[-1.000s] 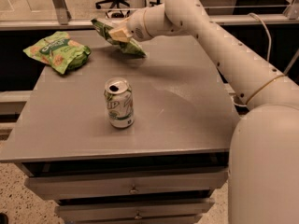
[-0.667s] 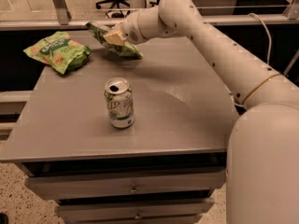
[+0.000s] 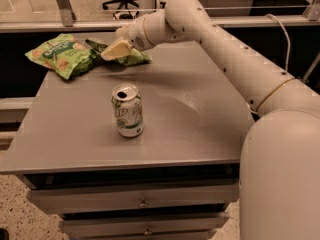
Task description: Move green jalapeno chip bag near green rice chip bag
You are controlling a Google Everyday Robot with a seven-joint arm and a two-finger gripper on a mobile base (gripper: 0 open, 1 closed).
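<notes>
The green rice chip bag (image 3: 61,55) is puffy, bright lime-green with orange chip pictures, and lies at the table's far left corner. The green jalapeno chip bag (image 3: 131,58) is flatter, pale green with a dark edge. It lies low at the table's far edge, just right of the rice bag and close to it. My gripper (image 3: 113,49) reaches in from the right and sits over the jalapeno bag's left part, its cream fingers (image 3: 117,48) on the bag.
A green-and-white soda can (image 3: 128,110) stands upright on the grey table (image 3: 190,119), nearer the front. Drawers sit under the tabletop. A railing and an office chair are behind the table.
My gripper has carried the jalapeno bag leftward and down, from mid-air over the far edge to beside the rice bag. The can and the rice bag have not moved.
</notes>
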